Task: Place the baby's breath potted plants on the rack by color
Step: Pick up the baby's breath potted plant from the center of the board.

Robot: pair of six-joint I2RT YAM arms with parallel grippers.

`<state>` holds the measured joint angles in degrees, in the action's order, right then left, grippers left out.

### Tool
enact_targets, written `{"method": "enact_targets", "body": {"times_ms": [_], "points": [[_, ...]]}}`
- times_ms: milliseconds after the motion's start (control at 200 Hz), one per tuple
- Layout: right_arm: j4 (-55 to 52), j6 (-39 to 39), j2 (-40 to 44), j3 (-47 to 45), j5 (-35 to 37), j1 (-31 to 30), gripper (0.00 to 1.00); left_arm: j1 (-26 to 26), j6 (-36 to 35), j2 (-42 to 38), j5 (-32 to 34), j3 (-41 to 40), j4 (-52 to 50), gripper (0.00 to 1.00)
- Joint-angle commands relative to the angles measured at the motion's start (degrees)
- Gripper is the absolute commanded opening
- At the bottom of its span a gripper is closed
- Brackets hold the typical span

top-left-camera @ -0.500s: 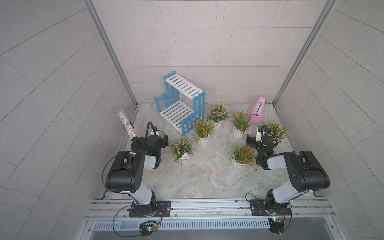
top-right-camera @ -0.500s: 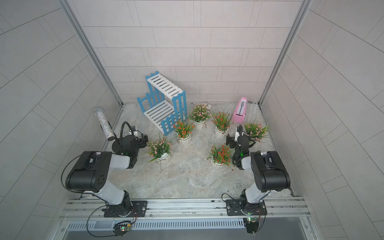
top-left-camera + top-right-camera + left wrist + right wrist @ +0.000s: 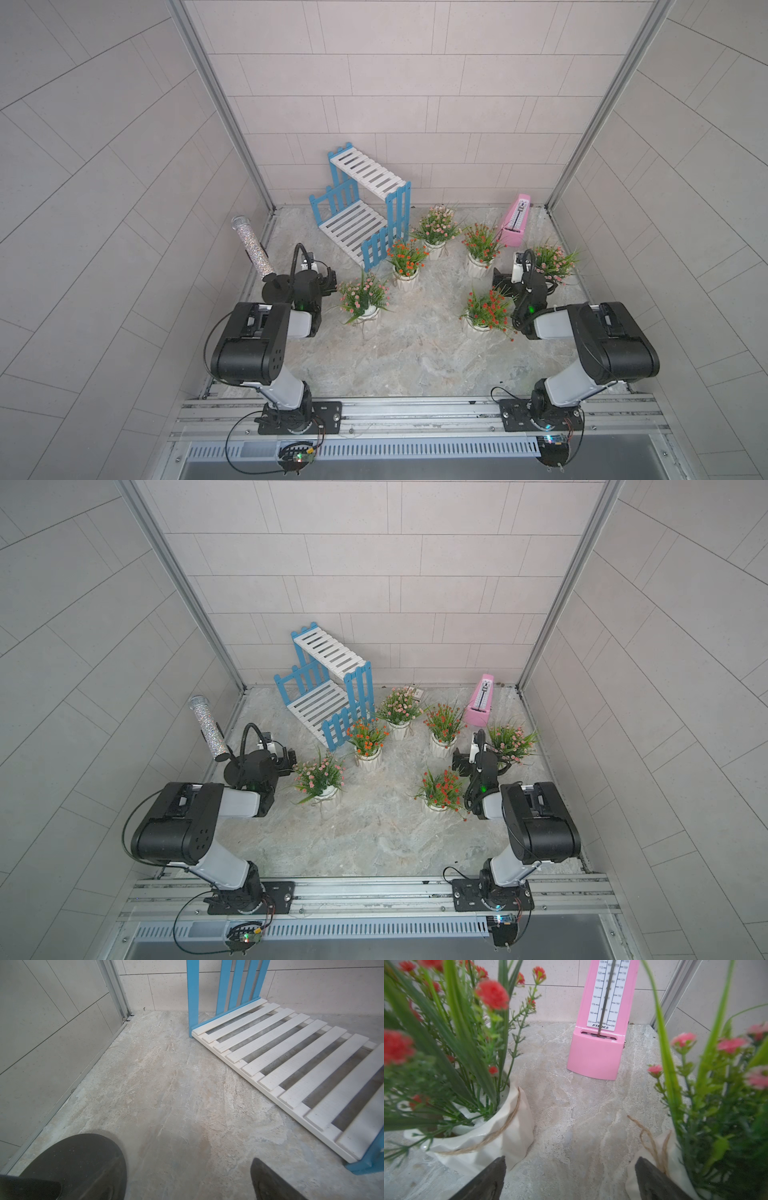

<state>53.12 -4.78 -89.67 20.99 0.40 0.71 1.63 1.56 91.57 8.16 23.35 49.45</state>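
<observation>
Tiled walls box a marbled floor; left claw and right claw gape empty.

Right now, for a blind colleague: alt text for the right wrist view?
A pink plastic metronome stands upright on the marbled grey tabletop, seen between an orange-red-blossomed plant and a pink-blossomed plant, both in white pots. The open right tool aims between them.
</observation>
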Motion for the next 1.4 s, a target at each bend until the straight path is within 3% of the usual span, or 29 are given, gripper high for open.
{"method": "enact_targets", "body": {"times_ms": [0, 385, 455, 685, 810, 1026, 1261, 1396], "points": [[0.2, 0.0, -0.1, 0.5, -0.1, 0.3, 0.99, 0.0, -0.7, 0.3, 0.2, 1.1, 0.7, 1.00], [1.1, 0.7, 0.4, 0.1, 3.0, -1.0, 0.99, 0.0, -0.8, 0.3, 0.2, 1.0, 0.7, 1.00], [-3.2, 1.5, 5.7, 0.0, 8.5, -2.9, 0.99, 0.0, -0.7, 0.1, 0.2, 0.9, 0.8, 1.00], [-24.7, 0.0, 27.5, 4.4, 16.4, -5.6, 0.99, 1.4, -1.2, -2.3, 3.4, 1.5, -1.9, 0.96], [-35.6, -4.7, 33.0, 7.2, 16.3, -5.8, 0.99, 1.2, -1.2, -6.8, 1.3, 8.5, -18.2, 0.93], [-46.5, -13.5, 34.7, 12.2, 11.9, -6.5, 1.00, 1.4, -2.0, -12.0, -2.3, 11.4, -22.7, 0.91], [-51.2, -15.2, 37.1, 14.4, 7.9, -9.5, 1.00, 1.5, -2.3, -9.9, -5.0, 19.0, -27.0, 0.88], [-56.0, -14.6, 35.2, 20.3, 1.1, -11.5, 0.96, 1.4, -2.2, -7.7, -7.2, 22.0, -28.5, 0.88]]}}
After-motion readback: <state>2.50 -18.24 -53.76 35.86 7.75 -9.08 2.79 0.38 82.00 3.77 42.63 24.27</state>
